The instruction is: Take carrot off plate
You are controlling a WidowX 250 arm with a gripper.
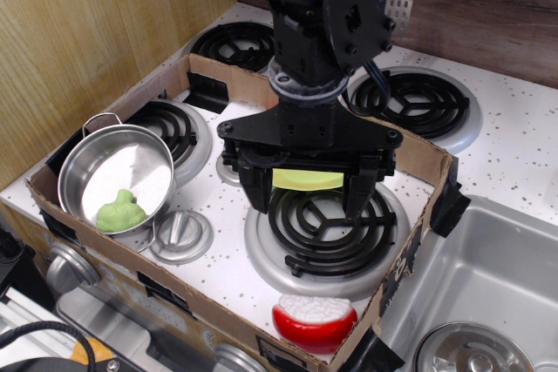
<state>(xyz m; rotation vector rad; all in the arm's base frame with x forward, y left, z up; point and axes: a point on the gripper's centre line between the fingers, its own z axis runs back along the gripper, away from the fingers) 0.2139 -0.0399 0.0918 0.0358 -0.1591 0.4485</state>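
Note:
My black gripper (307,207) hangs straight down over the front right burner (324,237), its two fingers spread wide apart. Between the fingers a strip of the yellow plate (307,181) shows, lying at the back edge of that burner. The gripper body covers most of the plate. The carrot is hidden; no orange shows anywhere around the gripper. I cannot tell whether the fingers touch the plate.
A steel pot (139,158) at front left holds a light green lumpy toy (120,213). A red-and-white round toy (314,318) sits at the front edge. A cardboard wall (425,158) rings the stove top. A sink (497,259) lies to the right.

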